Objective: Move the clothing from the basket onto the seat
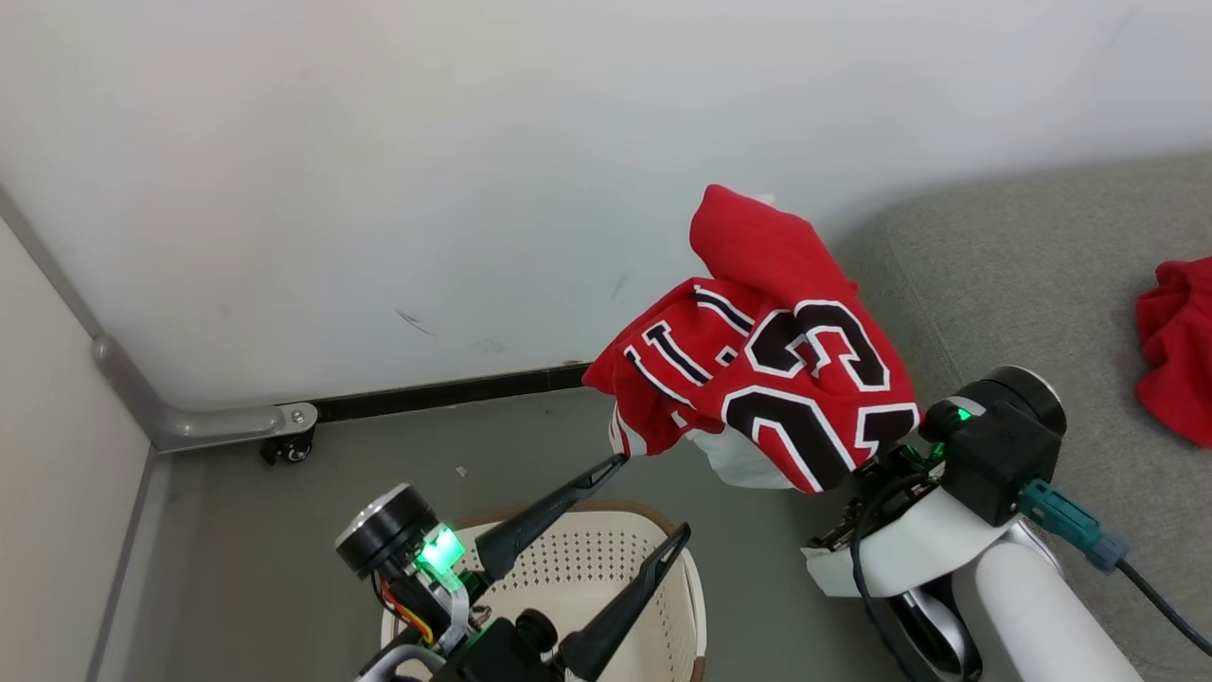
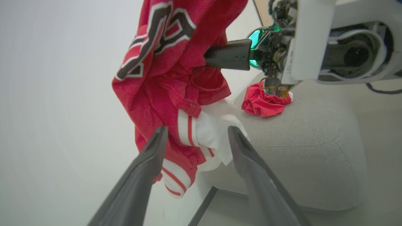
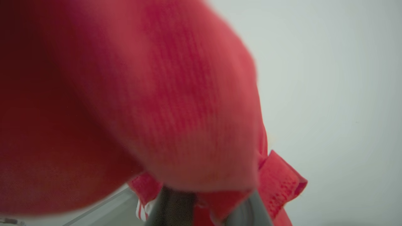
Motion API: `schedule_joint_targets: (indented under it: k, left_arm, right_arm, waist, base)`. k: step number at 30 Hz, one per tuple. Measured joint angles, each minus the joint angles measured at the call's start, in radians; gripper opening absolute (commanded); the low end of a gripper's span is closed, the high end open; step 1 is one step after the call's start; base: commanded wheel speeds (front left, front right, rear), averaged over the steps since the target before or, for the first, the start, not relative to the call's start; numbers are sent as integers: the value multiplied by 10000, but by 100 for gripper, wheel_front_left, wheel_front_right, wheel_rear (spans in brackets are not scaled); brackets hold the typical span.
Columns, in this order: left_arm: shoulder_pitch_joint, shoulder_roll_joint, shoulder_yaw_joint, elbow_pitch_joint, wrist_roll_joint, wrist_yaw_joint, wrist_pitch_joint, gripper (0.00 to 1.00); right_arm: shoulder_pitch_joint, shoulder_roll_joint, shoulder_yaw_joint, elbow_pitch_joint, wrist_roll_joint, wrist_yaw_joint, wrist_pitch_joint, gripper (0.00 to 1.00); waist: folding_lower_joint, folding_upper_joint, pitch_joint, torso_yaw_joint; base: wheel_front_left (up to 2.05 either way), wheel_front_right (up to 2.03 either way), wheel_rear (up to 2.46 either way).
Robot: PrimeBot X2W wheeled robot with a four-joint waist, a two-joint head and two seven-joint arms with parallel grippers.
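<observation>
Head view: right gripper (image 2: pixel 218 58) clenched lettered red jersey (image 1: pixel 767 360), mid-frame; left gripper (image 1: pixel 651 495) hung released over basket (image 1: pixel 587 559). Best carried fully above grey seat (image 1: pixel 1023 275), right, before release.

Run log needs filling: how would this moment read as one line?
right pincer: shut on red jersey, aloft | left pincer: open, at its white hem | basket: below left pincer | seat: another red garment on it

A bundle of clothing (image 1: pixel 767 369) hangs above the floor (image 1: pixel 379 455), between the basket (image 1: pixel 606 540) at its near left and the seat (image 1: pixel 1023 275) at its right. Another garment (image 1: pixel 1179 346) lies on the seat, well in from its left edge.
</observation>
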Motion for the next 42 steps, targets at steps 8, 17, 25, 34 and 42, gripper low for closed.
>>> schedule_joint_targets:
  k: [8, 17, 25, 34, 42]
  left_arm:
    - [599, 90, -382, 545, -109, -102, 0, 100]
    - [1112, 84, -410, 1243, -527, -184, 0, 100]
    - [1552, 105, -276, 1910, -690, -226, 0, 100]
    - [1738, 50, -128, 2357, -807, -268, 2, 100]
    - [1885, 23, -121, 2685, -859, -345, 2, 100]
  right_arm:
    - [-12, 21, -428, -295, 0, 0, 0, 0]
    - [-5, 25, -602, -458, -2, 0, 0, 0]
    - [206, 21, -800, -522, -100, 0, 0, 0]
    - [389, 19, -965, -575, -102, 0, 0, 0]
    - [474, 17, -1089, -579, -105, 0, 0, 0]
  waist:
    - [0, 0, 1, -40]
    - [0, 0, -46, -77]
    - [0, 0, -104, -134]
    - [0, 0, -94, -226]
    - [0, 0, 3, -356]
  base:
    - [0, 0, 0]
    - [0, 0, 0]
    - [0, 0, 0]
    - [0, 0, 0]
    - [0, 0, 0]
